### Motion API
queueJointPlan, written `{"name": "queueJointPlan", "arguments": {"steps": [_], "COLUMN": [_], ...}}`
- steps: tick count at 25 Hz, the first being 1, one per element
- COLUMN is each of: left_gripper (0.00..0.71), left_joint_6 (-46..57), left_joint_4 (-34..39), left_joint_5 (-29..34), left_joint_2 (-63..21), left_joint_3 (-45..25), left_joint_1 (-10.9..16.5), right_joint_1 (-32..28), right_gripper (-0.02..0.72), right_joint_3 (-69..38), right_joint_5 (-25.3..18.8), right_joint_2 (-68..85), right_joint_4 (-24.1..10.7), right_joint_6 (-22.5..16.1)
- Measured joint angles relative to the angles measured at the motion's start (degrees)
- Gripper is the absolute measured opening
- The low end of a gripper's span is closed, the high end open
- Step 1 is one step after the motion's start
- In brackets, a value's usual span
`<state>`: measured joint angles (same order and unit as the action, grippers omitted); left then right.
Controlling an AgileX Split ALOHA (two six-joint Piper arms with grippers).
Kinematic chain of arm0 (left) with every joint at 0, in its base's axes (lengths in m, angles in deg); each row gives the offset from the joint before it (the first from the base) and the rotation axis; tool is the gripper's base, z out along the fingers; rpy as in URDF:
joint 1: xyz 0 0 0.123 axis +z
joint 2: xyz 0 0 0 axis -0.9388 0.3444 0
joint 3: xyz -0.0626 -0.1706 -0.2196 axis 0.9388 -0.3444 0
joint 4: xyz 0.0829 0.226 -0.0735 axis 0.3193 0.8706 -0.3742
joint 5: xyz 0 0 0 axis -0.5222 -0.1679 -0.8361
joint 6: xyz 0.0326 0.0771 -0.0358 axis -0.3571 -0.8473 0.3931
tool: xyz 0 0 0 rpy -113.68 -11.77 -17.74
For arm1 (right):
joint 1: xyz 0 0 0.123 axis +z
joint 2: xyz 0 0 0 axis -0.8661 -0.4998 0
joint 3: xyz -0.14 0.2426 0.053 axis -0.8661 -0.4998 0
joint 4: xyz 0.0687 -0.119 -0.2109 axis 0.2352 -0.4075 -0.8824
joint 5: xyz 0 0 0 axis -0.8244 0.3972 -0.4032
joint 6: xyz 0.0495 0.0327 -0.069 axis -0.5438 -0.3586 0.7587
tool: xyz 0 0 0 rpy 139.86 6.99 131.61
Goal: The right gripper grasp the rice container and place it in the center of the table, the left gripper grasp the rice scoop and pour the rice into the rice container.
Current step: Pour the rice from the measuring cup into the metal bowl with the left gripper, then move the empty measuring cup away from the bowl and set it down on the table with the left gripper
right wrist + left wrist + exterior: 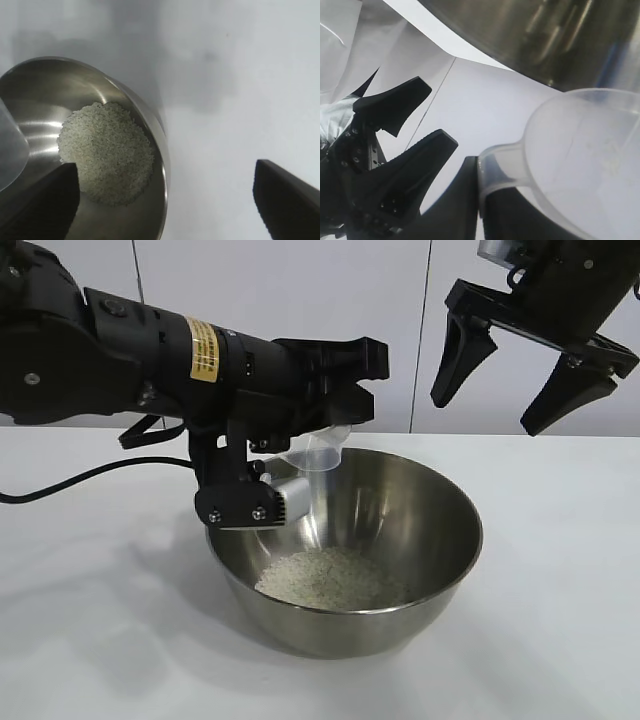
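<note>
Left gripper, clamped on the rice scoop, holds it at the rice container's twelve o'clock rim; right gripper hangs wide at one o'clock.

Shiny smooth steel rice container, translucent clear plastic rice scoop, grainy matt white rice, smooth matt white table.

My left arm: thick, black, with a yellow label and black cables beneath it. Silver screws stud the left gripper. My right gripper: black, with tapered fingers.
</note>
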<state>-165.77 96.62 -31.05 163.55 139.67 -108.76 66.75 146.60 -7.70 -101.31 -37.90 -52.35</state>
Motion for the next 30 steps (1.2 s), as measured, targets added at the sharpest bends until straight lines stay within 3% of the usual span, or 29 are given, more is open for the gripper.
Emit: {"name": "queueJointPlan", "arguments": {"steps": [7,11,16,22,26,30], "left_gripper": [0.003,0.003,0.003,0.003,0.003,0.003], "left_joint_6": [13.6,26.5,46.2,67.2,74.4,82.8], "left_joint_4": [-5.9,-7.4,-8.0,-10.0,-15.8,-27.0], "left_joint_5": [-3.8,-9.3,-15.5,-23.2,-24.7,-28.3], "left_joint_2": [0.0,0.0,0.0,0.0,0.0,0.0], "left_joint_3": [-1.4,-4.4,-5.1,-5.1,-5.1,-5.1], "left_joint_1": [0.0,-0.6,-3.7,-4.3,-4.3,-4.3], "right_joint_1": [0.0,0.0,0.0,0.0,0.0,0.0], "right_gripper": [0.653,0.653,0.653,0.653,0.653,0.653], "right_joint_3": [0.0,0.0,0.0,0.0,0.0,0.0], "right_joint_5": [0.0,0.1,0.1,0.1,0.1,0.1], "right_joint_2": [0.0,0.0,0.0,0.0,0.0,0.0], "right_joint_4": [0.0,0.0,0.0,0.0,0.0,0.0], "right_joint_6": [0.0,0.0,-0.1,-0.2,-0.5,-0.5]}}
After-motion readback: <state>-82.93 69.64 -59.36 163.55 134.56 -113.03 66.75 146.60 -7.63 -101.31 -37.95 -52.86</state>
